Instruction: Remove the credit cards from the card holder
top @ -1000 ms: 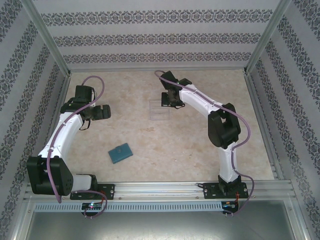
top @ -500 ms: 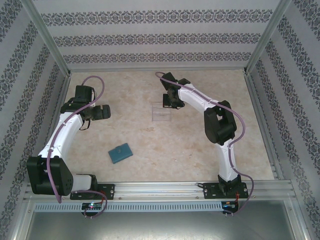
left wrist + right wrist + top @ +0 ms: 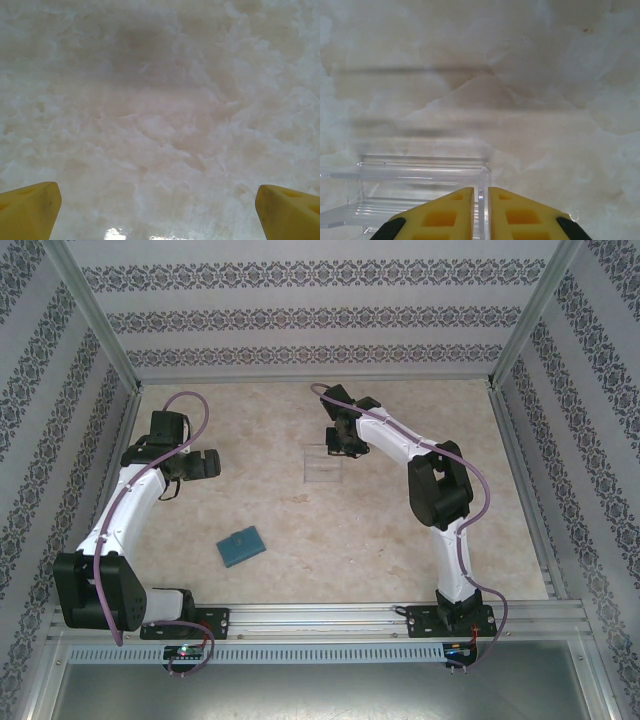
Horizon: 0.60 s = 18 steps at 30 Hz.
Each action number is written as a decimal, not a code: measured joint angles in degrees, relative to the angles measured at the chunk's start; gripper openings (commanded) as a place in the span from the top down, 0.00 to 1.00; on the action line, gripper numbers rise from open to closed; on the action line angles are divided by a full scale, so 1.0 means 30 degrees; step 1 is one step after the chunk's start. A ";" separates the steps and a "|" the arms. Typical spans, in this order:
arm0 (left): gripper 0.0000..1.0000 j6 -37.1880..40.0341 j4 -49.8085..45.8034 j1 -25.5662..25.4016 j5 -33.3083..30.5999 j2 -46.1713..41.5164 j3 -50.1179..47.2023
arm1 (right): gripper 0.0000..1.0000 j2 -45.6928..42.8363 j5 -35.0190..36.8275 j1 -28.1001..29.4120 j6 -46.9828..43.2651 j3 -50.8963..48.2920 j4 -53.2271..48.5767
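The teal card holder [image 3: 241, 546] lies flat on the table at the front left, and neither gripper touches it. No credit cards can be seen; any there are stay hidden. My left gripper [image 3: 205, 465] hovers over bare table behind the holder, its yellow fingers [image 3: 30, 207] wide apart and nothing between them [image 3: 157, 192]. My right gripper [image 3: 338, 445] is at the far middle, opening around the right-hand wall of the clear plastic box [image 3: 420, 185].
The clear plastic box [image 3: 322, 462] stands near the table's middle back. Patterned walls and metal posts close in the table on three sides. Bare marbled tabletop [image 3: 380, 540] stretches between the holder and the right arm's base.
The right arm's elbow has swung a little left and back, and its gripper has settled at the box's edge. The left arm and the card holder have not moved.
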 measured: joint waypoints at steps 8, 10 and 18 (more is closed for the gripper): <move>0.00 -0.0087 -0.0641 -0.0262 -0.0022 0.0991 0.0007 | 0.81 -0.0466 -0.0022 0.0000 0.0000 0.0000 -0.0007; 0.00 -0.0284 -0.0729 -0.0772 0.0226 0.1064 0.0000 | 0.81 -0.0962 -0.0087 0.0007 0.0000 -0.0073 0.0022; 0.00 -0.1974 -0.0838 -0.3847 0.1348 0.1071 -0.1450 | 0.78 -0.3759 -0.0699 0.0058 0.0015 -0.1683 0.0612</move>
